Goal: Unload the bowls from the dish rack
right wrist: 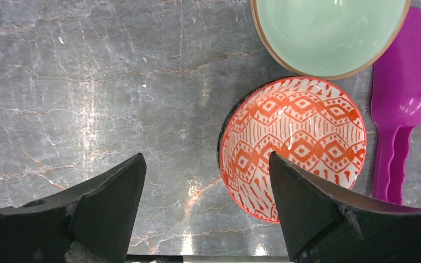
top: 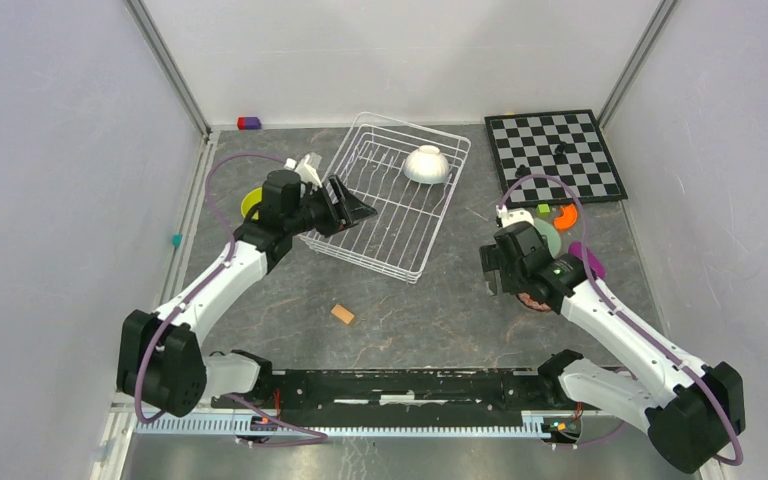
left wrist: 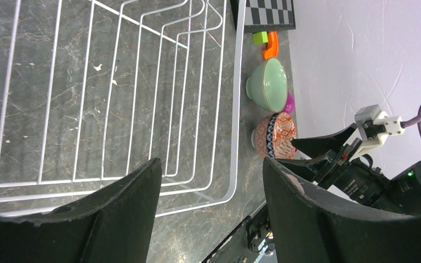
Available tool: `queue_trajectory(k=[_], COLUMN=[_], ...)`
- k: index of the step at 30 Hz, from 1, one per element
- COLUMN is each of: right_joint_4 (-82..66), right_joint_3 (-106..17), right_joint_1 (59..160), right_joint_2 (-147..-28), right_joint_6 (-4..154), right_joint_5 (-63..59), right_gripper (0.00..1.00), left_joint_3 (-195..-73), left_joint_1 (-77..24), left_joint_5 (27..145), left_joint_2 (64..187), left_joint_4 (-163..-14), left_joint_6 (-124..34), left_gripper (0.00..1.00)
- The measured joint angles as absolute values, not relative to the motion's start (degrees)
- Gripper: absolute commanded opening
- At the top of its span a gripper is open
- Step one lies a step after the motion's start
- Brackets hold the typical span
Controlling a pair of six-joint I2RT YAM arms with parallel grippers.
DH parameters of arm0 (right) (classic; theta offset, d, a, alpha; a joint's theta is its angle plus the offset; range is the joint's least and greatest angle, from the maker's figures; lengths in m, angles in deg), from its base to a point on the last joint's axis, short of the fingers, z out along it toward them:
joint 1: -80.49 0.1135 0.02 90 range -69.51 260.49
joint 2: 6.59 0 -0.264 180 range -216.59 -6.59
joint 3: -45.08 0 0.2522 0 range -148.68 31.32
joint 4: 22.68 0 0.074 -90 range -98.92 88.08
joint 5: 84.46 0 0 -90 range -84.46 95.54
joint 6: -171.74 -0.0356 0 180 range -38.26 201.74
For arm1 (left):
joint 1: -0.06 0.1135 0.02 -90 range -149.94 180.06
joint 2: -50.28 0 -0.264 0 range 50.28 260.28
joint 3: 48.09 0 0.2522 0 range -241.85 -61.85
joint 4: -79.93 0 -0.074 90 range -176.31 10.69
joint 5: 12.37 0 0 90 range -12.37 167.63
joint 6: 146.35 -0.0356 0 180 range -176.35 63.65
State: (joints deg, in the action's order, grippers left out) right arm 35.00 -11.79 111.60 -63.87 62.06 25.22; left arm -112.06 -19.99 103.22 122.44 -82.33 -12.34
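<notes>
Fig.: L gripper (left wrist: pixel 211 170), jaws wide & empty, over near-left rim of dish rack (top: pixel 390 215). One white bowl (top: pixel 426 164) sits in rack's far-right part. R gripper (right wrist: pixel 205 164) also spread wide, holding nothing, above table (right wrist: pixel 87 82) beside red-patterned bowl (right wrist: pixel 307 131). Pale green bowl (right wrist: pixel 329 33) just beside it, purple scoop (right wrist: pixel 405 93) alongside both. Yellow-green bowl (top: pixel 251 203) on table, left of rack in top view

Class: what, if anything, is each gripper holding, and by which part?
Nothing. The left gripper is open and empty over the dish rack; the right gripper is open and empty too.
</notes>
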Motion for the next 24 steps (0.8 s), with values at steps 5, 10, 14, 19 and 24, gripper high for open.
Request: queue_trajectory(k=[5,10,14,19,24], right_joint_4=[32.40,28.71,22.98,17.10,14.78], right_joint_3=[-11.79,-11.79,-10.70,-6.96,-5.08], right_joint_1=[111.60,111.60,111.60,111.60,111.60], right_joint_2=[-63.30,-59.21,-53.11,-45.77,-40.96], right_joint_6=[62.62,64.66,66.62,68.24,69.09], right_joint_5=[23.54,20.72,17.18,13.68,13.48], right_gripper=[0.95,0.98,0.98,0.98,0.98], left_joint_3=[-113.79,-119.14,-123.01,-125.99,-130.01], left_joint_1=[-22.57,-28.75,-33.78,-38.90,-43.36], left_joint_5=[102.39,98.71,94.76,89.88,85.95], left_joint_2=[124.36,126.90,128.06,129.33,133.85], left_joint_4=[-81.32,-76.88,-73.56,-70.33,-66.89], left_joint_6=[-13.39,-17.87,-22.00,-26.07,-28.78], left_gripper=[0.76,0.83,1.00,1.00,0.99])
